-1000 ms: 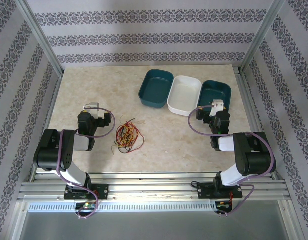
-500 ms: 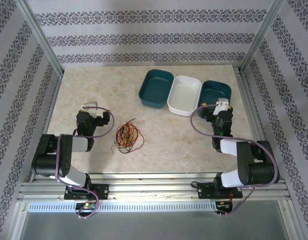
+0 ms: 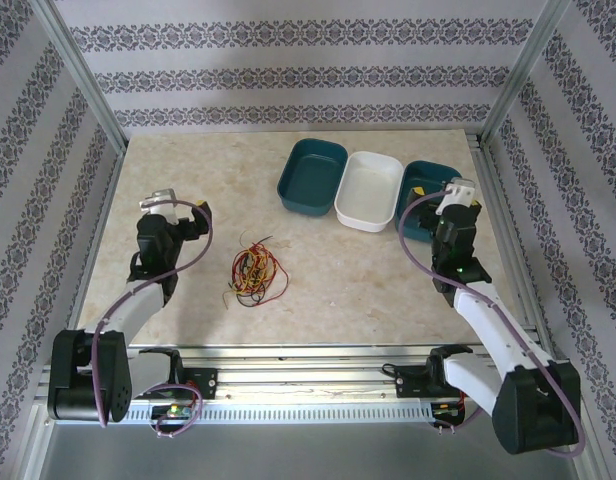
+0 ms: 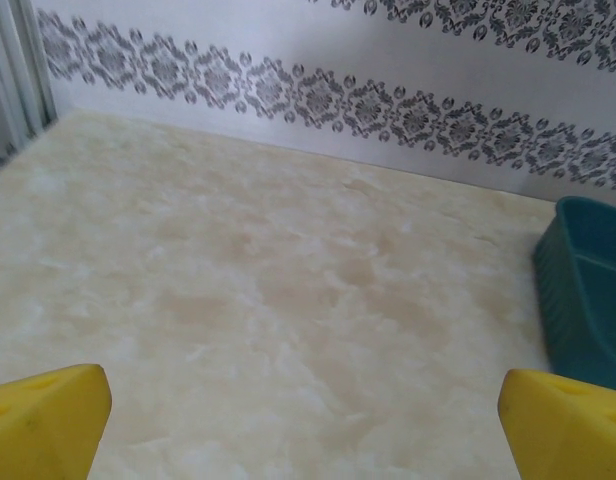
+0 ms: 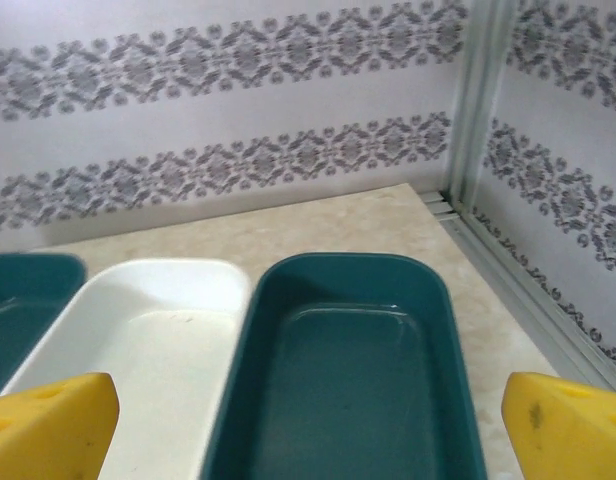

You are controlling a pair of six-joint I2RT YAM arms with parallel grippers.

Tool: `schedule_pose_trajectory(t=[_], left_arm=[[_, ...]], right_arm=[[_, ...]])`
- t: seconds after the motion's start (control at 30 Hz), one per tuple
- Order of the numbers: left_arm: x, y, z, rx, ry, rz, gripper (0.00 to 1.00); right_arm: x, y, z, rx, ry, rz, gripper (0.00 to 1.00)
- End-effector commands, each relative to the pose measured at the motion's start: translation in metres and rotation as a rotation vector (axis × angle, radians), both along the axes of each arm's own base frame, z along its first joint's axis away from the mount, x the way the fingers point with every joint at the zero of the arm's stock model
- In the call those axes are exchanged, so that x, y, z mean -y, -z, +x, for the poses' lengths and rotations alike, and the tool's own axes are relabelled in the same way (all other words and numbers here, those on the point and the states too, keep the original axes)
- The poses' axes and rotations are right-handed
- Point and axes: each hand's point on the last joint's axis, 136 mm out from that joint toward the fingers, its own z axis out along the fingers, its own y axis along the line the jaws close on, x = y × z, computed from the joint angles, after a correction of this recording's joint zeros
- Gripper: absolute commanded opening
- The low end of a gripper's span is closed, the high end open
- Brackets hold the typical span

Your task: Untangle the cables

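The cables (image 3: 255, 273), thin yellow, red and black wires, lie bunched in one tangle on the marble tabletop between the two arms. My left gripper (image 3: 173, 212) is to the left of the tangle and apart from it. It is open, its yellow fingertips (image 4: 43, 420) spread wide over bare table. My right gripper (image 3: 446, 197) hovers at the near end of the right teal tray (image 5: 338, 262). It is also open, with nothing between its yellow fingertips (image 5: 568, 425).
Three trays stand in a row at the back right: a teal one (image 3: 312, 176), a white one (image 3: 369, 189) and a second teal one (image 3: 433, 183), all with nothing in them. Patterned walls and aluminium posts (image 3: 88, 85) enclose the table.
Both arms have stretched out away from their bases. The left gripper moved left and farther back; the right gripper moved right and back to the right teal tray. The cables have not moved.
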Motion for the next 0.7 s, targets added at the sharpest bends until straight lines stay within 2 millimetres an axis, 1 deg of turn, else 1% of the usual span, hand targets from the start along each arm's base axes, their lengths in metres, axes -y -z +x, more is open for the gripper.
schedule_pose_trajectory(t=[0.0, 0.1, 0.17, 0.27, 0.33, 0.4, 0.43, 0.57, 0.67], left_arm=[[0.022, 0.023, -0.008, -0.149, 0.033, -0.213, 0.99], [0.045, 0.036, -0.016, -0.218, 0.073, -0.301, 0.99], [0.063, 0.047, -0.025, -0.285, 0.108, -0.332, 0.99], [0.080, 0.066, -0.044, -0.413, 0.114, -0.330, 0.99], [0.088, 0.073, -0.058, -0.473, 0.111, -0.309, 0.99], [0.096, 0.078, -0.069, -0.505, 0.122, -0.324, 1.00], [0.101, 0.082, -0.074, -0.520, 0.132, -0.346, 0.98], [0.116, 0.098, -0.092, -0.585, 0.177, -0.387, 0.85], [0.125, 0.112, -0.100, -0.623, 0.215, -0.392, 0.71]], right_arm=[[-0.017, 0.007, -0.013, -0.123, 0.000, -0.026, 0.98], [-0.050, 0.004, -0.015, -0.176, -0.068, -0.047, 0.98], [-0.073, 0.008, -0.017, -0.224, -0.119, -0.042, 0.98], [-0.107, 0.018, -0.019, -0.307, -0.220, -0.006, 0.98], [-0.126, 0.024, -0.021, -0.351, -0.265, 0.015, 0.98], [-0.142, 0.031, -0.022, -0.397, -0.308, 0.042, 0.98], [-0.150, 0.035, -0.021, -0.419, -0.328, 0.057, 0.98], [-0.175, 0.049, -0.018, -0.481, -0.399, 0.091, 0.98], [-0.190, 0.054, -0.014, -0.498, -0.440, 0.109, 0.98]])
